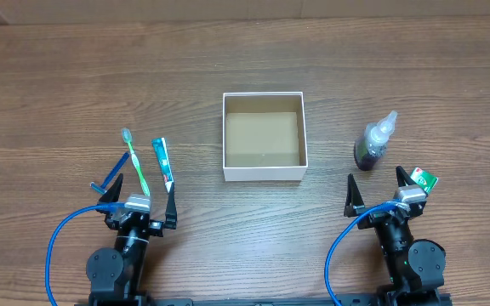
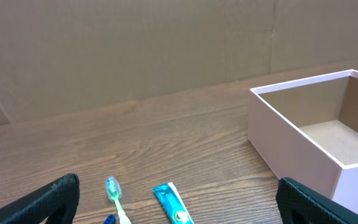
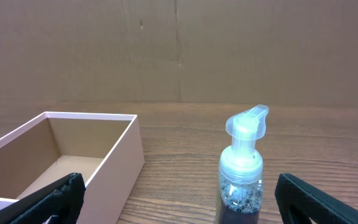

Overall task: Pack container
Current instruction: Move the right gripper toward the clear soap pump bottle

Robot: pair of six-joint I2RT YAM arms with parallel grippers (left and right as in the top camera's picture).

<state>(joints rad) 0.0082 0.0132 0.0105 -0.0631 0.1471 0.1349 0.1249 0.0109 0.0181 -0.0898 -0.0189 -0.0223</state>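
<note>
The left gripper [image 1: 143,192] sits spread wide and empty right by the green toothbrush [image 1: 136,161] and blue toothpaste tube [image 1: 163,163]. The container [image 1: 263,173] stands mid-table, its floor bare, so packing looks not yet begun. Further right, the pump bottle [image 1: 374,143] and a green packet [image 1: 424,179] sit by the right gripper [image 1: 375,184], likewise spread and holding nothing.

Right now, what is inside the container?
Nothing: overhead, the container shows only its bare brown floor. In both wrist views its walls hide part of that floor.
</note>
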